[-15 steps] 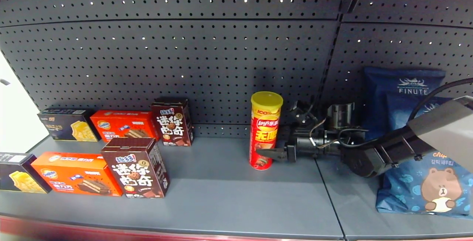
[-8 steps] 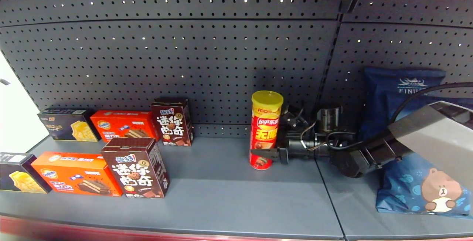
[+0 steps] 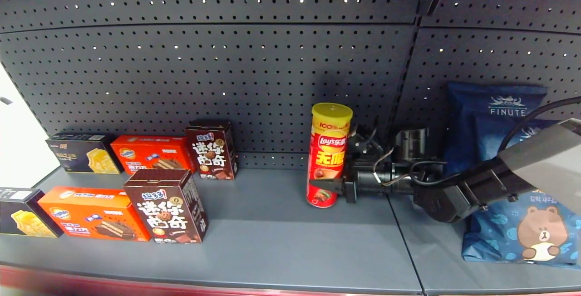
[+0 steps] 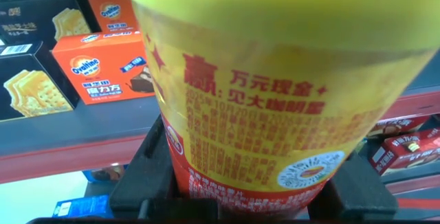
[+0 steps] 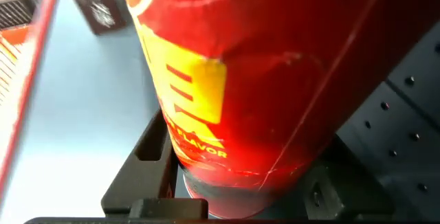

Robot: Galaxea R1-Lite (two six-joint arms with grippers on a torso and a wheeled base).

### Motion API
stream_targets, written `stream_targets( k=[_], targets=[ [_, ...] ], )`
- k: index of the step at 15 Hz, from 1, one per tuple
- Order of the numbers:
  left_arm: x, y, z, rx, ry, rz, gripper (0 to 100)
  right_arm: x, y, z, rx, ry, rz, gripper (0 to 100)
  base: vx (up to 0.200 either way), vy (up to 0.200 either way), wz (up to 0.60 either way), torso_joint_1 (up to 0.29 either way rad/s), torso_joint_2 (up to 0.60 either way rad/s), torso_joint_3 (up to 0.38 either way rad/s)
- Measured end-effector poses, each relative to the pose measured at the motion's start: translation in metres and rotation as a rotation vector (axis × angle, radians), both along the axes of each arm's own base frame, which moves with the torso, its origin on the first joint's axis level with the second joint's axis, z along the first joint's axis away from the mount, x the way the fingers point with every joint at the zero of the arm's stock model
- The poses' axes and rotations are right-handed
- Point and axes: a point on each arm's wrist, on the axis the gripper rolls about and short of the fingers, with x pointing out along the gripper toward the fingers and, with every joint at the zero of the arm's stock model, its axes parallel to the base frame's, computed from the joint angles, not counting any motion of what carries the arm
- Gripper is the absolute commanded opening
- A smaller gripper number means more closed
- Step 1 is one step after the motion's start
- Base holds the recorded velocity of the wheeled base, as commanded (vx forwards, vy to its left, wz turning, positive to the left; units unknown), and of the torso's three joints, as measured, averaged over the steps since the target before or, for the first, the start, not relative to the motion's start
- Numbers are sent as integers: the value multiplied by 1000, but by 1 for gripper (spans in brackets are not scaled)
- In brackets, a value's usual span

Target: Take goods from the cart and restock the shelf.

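While upright, can point(image 3: 327, 155) in end effector point(image 3: 324, 183)

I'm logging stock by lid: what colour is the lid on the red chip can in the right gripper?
The lid is yellow, clearest in the head view.

Glossy red chip can point(image 3: 327, 164) with smooth yellow plastic lid point(image 3: 332, 111), matt grey metal shelf point(image 3: 272, 241), matt perforated metal back panel point(image 3: 204, 69), glossy cardboard boxes point(image 3: 165, 205), shiny crinkled blue film bags point(image 3: 522, 232), matt black plastic right end effector point(image 3: 324, 183), glossy yellow can point(image 4: 275, 114)
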Motion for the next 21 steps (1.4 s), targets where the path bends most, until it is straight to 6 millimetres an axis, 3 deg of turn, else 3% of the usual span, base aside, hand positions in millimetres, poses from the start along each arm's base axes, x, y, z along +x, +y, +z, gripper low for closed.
stream_targets(
  k=[4,9,11,15,21],
  targets=[
    [-2,0,-3,-2,-12,-2,0,-37,-8,25,3,-3,-25,0,0,0,0,0,0,0],
    [-5,1,-4,-23,-24,-6,0,-123,-24,43,-7,39,-81,0,0,0,0,0,0,0],
    [-6,1,-7,-28,-28,-6,0,-147,-31,44,-5,43,-67,0,0,0,0,0,0,0],
    [-9,1,-9,-38,-43,-6,0,-162,-39,39,13,25,-56,0,0,0,0,0,0,0],
    [-10,2,-8,-40,-52,-5,0,-148,-31,15,22,12,-65,0,0,0,0,0,0,0]
  ],
)
